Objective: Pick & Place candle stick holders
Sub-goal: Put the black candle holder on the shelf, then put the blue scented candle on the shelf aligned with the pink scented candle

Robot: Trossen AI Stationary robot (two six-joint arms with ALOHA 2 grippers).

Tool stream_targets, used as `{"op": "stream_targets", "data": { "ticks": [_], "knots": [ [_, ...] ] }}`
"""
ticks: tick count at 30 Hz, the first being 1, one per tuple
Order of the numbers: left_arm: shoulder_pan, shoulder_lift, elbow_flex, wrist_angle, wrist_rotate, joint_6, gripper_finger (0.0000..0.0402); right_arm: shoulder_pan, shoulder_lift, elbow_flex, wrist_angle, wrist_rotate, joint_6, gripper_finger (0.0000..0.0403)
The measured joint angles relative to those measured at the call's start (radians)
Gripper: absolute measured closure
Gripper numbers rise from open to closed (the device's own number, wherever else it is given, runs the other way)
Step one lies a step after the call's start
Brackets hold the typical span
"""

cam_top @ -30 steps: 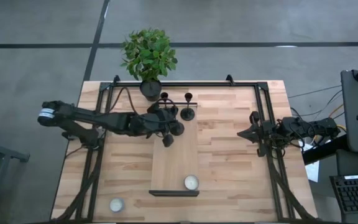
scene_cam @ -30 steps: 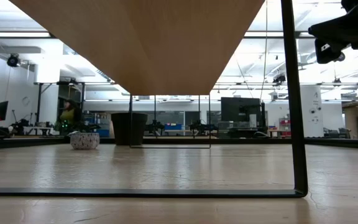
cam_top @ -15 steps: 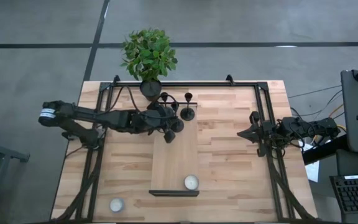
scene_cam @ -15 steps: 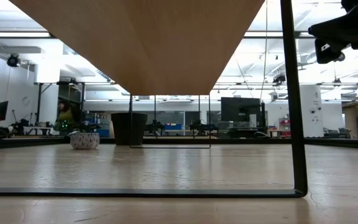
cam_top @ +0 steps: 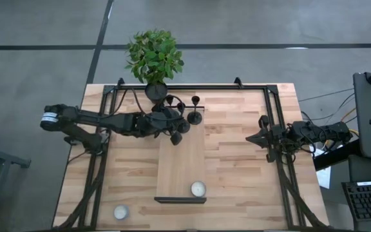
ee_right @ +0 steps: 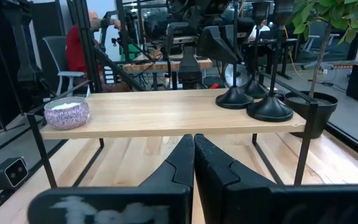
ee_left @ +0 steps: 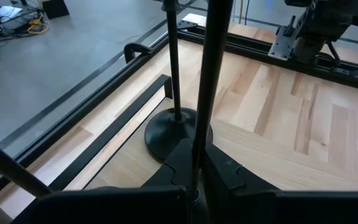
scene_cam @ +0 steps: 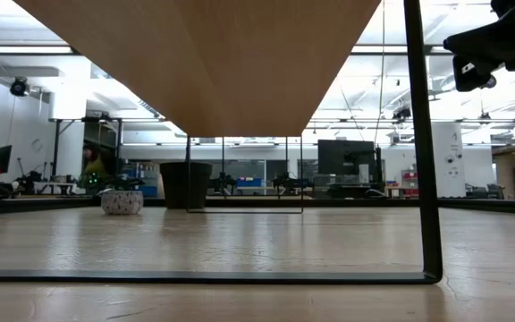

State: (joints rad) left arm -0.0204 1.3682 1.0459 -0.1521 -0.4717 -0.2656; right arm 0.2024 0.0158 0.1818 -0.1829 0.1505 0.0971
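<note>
Three black candle stick holders stand at the far end of a raised wooden shelf (cam_top: 181, 164). One (cam_top: 195, 116) shows its round base (ee_left: 176, 134) just beyond my left gripper. Another (cam_top: 171, 101) is nearer the plant pot. My left gripper (cam_top: 176, 132) reaches in from the table's left and is shut on the third holder (ee_right: 235, 62). My right gripper (cam_top: 250, 137) waits, shut and empty, at the table's right side (ee_right: 194, 146). My left gripper pinches the third holder's thin stem (ee_left: 209, 93) between its two fingers (ee_left: 229, 180). The fingers come about level from the table's left and lie across the upright stem. Its base (ee_right: 234, 98) is at the shelf top; whether it rests there or is just clear, I cannot tell.
A white tealight (cam_top: 198, 189) sits at the shelf's near end and another (cam_top: 121, 211) on the table's near left. A potted plant (cam_top: 154, 61) stands at the far edge. Black frame rails (cam_top: 102, 161) run along both sides of the table.
My left gripper has moved a little toward the table's far edge, closer to the other two holders, still shut on the stem.
</note>
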Motion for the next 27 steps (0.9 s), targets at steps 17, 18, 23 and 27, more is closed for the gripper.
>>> {"op": "stream_targets", "data": {
  "ticks": [17,18,23,27],
  "knots": [
    [-0.001,0.000,-0.003,0.002,0.029,-0.064,0.0359,0.000,0.000,0.000,0.000,0.000,0.000,0.0394],
    [-0.001,0.000,-0.003,0.002,0.029,-0.065,0.0351,0.000,0.000,0.000,0.000,0.000,0.000,0.0394],
    [-0.003,0.000,-0.003,-0.002,0.046,-0.065,0.0317,0.000,0.000,0.000,0.000,0.000,0.000,0.0394],
    [-0.007,-0.010,-0.003,-0.017,0.102,-0.060,0.0307,0.000,0.000,0.000,0.000,0.000,0.000,0.0394]
  ]
}}
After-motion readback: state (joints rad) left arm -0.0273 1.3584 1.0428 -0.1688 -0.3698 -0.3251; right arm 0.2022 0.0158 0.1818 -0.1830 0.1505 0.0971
